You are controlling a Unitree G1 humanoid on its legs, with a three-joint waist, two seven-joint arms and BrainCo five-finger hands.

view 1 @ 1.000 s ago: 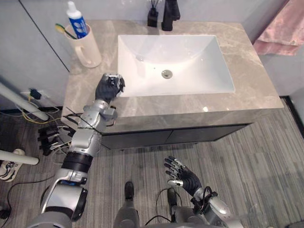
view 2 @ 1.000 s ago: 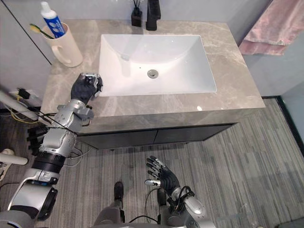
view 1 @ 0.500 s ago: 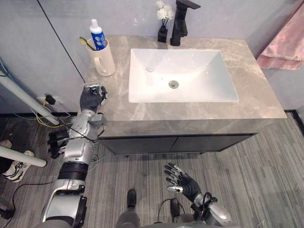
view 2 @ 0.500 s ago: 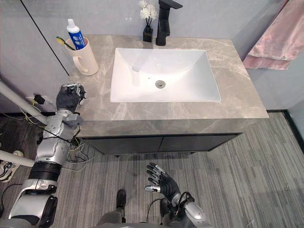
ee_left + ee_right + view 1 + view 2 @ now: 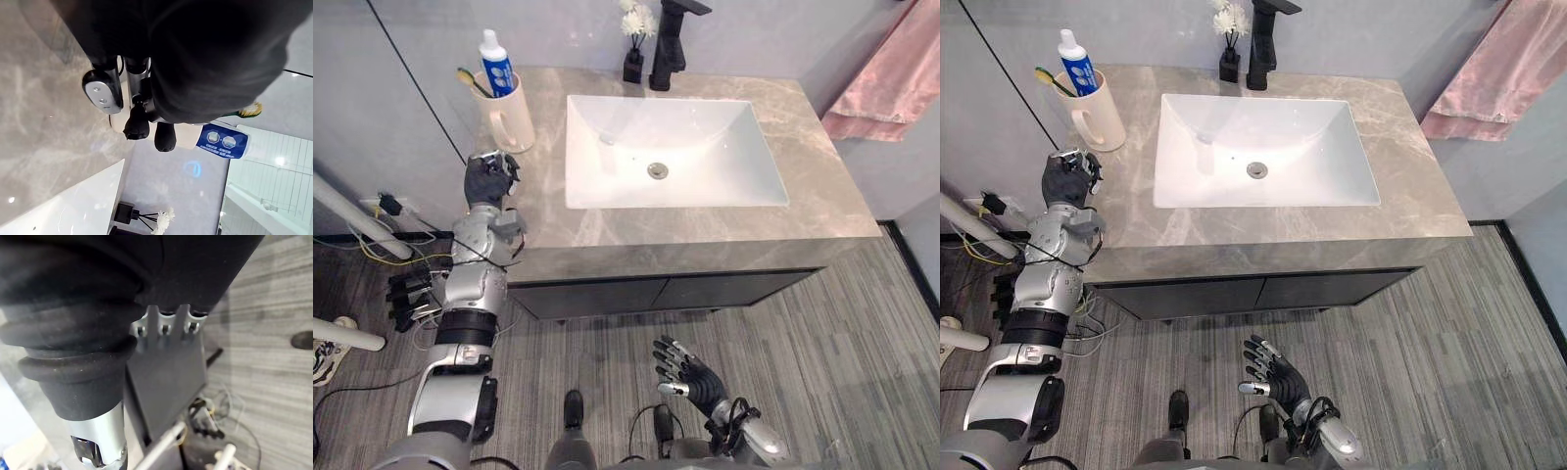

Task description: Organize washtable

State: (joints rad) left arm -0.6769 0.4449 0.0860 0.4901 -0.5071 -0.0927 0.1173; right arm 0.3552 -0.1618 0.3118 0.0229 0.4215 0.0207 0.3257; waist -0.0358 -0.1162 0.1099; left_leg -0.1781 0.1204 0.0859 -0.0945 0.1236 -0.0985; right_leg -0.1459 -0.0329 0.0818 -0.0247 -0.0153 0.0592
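Note:
A cream mug (image 5: 509, 117) holding a toothpaste tube (image 5: 494, 61) and a toothbrush (image 5: 470, 80) stands at the back left of the grey marble washtable (image 5: 705, 225). My left hand (image 5: 489, 179) hovers at the counter's left edge, just in front of the mug, its fingers curled into a fist with nothing in it. In the left wrist view its dark fingertips (image 5: 137, 122) sit close to the mug (image 5: 185, 142) and the toothpaste tube (image 5: 225, 142). My right hand (image 5: 690, 372) hangs low over the floor in front of the cabinet, fingers spread.
A white basin (image 5: 671, 147) is set into the middle of the counter. A black faucet (image 5: 671, 39) and a small dark vase of white flowers (image 5: 633, 54) stand behind it. A pink towel (image 5: 881, 78) hangs at the right.
The camera has shifted. My left hand has drawn back from the basin's left rim to the counter's left edge, still curled. The right hand stays put.

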